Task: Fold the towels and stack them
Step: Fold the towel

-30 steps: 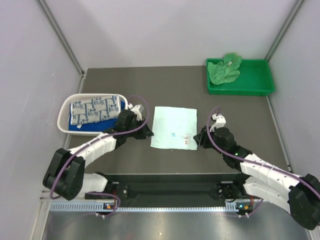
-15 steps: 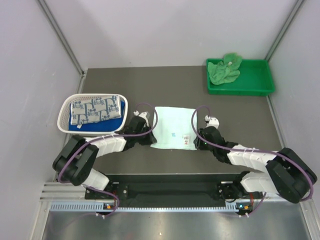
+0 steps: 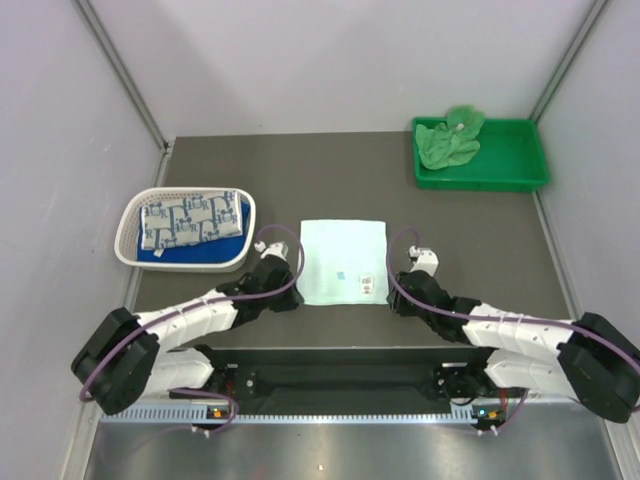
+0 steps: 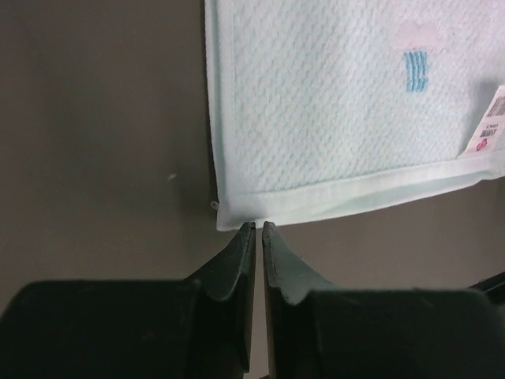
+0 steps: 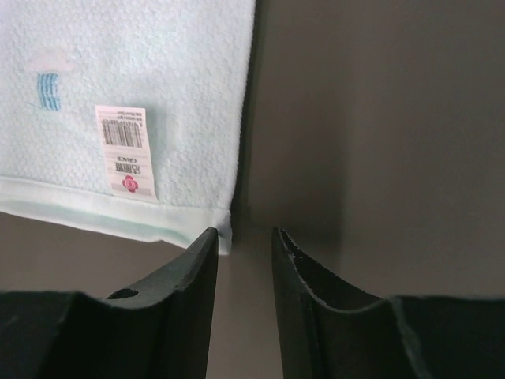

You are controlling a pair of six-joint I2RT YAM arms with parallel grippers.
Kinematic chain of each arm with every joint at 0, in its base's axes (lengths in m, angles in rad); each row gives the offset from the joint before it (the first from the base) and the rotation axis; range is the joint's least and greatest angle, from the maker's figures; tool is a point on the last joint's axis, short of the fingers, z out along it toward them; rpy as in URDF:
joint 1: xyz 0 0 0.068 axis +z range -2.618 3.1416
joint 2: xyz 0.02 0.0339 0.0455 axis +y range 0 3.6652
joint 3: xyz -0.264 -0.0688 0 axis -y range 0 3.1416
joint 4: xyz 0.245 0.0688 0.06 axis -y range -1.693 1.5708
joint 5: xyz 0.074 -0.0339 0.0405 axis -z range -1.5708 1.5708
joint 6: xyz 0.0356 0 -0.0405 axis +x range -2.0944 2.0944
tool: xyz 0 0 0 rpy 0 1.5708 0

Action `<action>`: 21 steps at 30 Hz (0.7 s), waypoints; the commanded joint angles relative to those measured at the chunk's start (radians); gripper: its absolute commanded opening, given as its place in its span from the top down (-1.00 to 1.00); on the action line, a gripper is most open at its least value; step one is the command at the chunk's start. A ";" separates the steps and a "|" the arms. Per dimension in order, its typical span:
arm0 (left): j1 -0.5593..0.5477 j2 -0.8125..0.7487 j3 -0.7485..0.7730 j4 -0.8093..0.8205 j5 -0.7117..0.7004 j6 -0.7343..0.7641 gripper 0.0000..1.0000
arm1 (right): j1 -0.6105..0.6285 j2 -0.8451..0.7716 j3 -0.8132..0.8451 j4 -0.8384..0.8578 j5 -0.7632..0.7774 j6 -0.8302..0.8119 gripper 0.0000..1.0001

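A pale mint-white towel [image 3: 343,262] lies flat in the middle of the table, its barcode label [image 5: 125,150] near the front right corner. My left gripper [image 3: 296,298] sits low at the towel's front left corner; in the left wrist view its jaws [image 4: 258,227] show only a thin slit, tips touching the hem [image 4: 331,197], no cloth between them. My right gripper [image 5: 243,231] is open at the front right corner, one fingertip [image 5: 208,234] against the hem, the other over bare table. A blue-grey patterned towel [image 3: 192,220] lies folded on a royal blue one [image 3: 185,256]. A bright green towel [image 3: 450,138] lies crumpled.
The white lattice basket [image 3: 130,232] holding the folded towels stands at the left. The green plastic tray [image 3: 510,160] with the green towel sits at the back right corner. Grey walls close in the table on three sides.
Both grippers have dropped to the mint towel's front corners and narrowed their jaws. The towel has slid slightly toward the arms and lies squarer.
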 commanded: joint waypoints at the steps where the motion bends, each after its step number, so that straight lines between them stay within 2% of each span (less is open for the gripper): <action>1: -0.019 -0.043 -0.004 -0.055 -0.017 -0.034 0.74 | 0.018 -0.081 -0.007 -0.073 0.052 0.032 0.31; 4: -0.020 -0.043 0.073 -0.110 -0.048 -0.003 0.65 | 0.009 -0.092 0.034 -0.096 0.078 -0.013 0.23; 8: -0.016 -0.023 0.215 -0.147 -0.127 0.052 0.57 | -0.045 -0.066 0.172 -0.110 0.060 -0.096 0.23; 11: 0.004 0.048 0.337 -0.109 -0.141 0.121 0.56 | -0.125 -0.008 0.249 -0.005 -0.078 -0.159 0.36; 12: 0.028 0.079 0.369 -0.105 -0.126 0.144 0.57 | -0.161 0.018 0.272 0.029 -0.126 -0.172 0.42; 15: 0.093 0.232 0.517 -0.043 -0.028 0.187 0.66 | -0.205 0.162 0.381 0.137 -0.319 -0.182 0.79; 17: 0.128 0.349 0.561 0.004 0.083 0.198 0.81 | -0.217 0.288 0.469 0.187 -0.402 -0.163 0.89; 21: 0.219 0.518 0.663 0.156 0.267 0.201 1.00 | -0.243 0.472 0.559 0.411 -0.496 -0.053 1.00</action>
